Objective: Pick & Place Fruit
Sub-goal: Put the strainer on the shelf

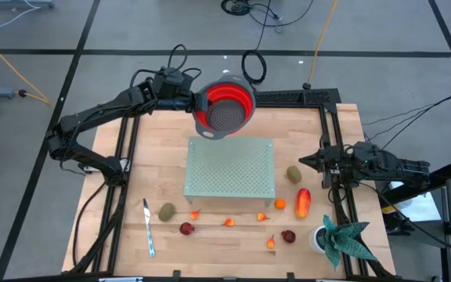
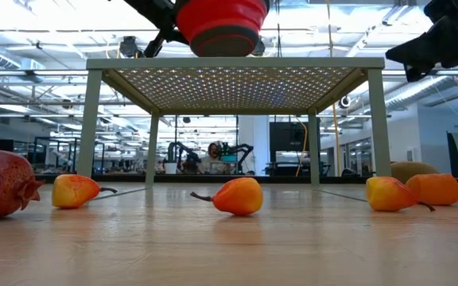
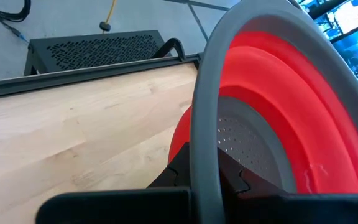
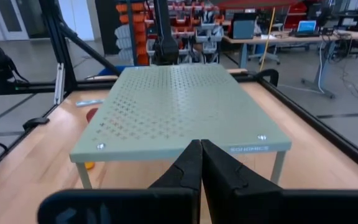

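Your left gripper (image 1: pixel 196 102) holds the red strainer (image 1: pixel 225 107) at top middle; your right gripper (image 1: pixel 307 160), pinched closed, waits at right.

The high view shows two kiwis (image 1: pixel 166 211) (image 1: pixel 294 173), two dark red round fruits (image 1: pixel 186 229) (image 1: pixel 288 236) and one longer red-orange piece (image 1: pixel 302 202). Five tiny orange pieces (image 1: pixel 229 222) lie scattered along the lower middle. There is also one knife (image 1: pixel 148 228), one perforated stand (image 1: pixel 231 167), one red colander (image 1: pixel 225 106) and one potted plant (image 1: pixel 339 238).
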### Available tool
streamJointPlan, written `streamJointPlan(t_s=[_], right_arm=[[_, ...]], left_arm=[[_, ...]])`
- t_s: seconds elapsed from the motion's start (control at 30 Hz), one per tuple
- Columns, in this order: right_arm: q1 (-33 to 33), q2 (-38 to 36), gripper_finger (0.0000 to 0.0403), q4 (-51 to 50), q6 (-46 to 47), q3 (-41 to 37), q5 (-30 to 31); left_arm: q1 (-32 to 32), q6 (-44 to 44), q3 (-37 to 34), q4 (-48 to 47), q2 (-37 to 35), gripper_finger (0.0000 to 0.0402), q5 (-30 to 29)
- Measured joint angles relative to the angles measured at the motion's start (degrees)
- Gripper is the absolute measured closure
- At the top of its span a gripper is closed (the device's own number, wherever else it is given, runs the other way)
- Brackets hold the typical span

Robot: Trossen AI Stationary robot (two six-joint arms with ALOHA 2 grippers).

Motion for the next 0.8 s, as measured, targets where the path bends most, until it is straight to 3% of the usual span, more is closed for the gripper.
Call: streamJointPlan(t_s=[0.33, 0.8], right_arm=[[0.00, -0.10, 0.0403, -1.66, -0.02, 0.00, 0.11], [0.00, -0.10, 0.0403, -1.66, -0.04, 0.00, 0.28]], left_arm=[[-1.14, 0.85, 0.00, 2.26, 0.00, 0.0390, 0.98], [-5.40, 21.34, 0.00, 31.22, 0.00, 0.0390, 27.86]])
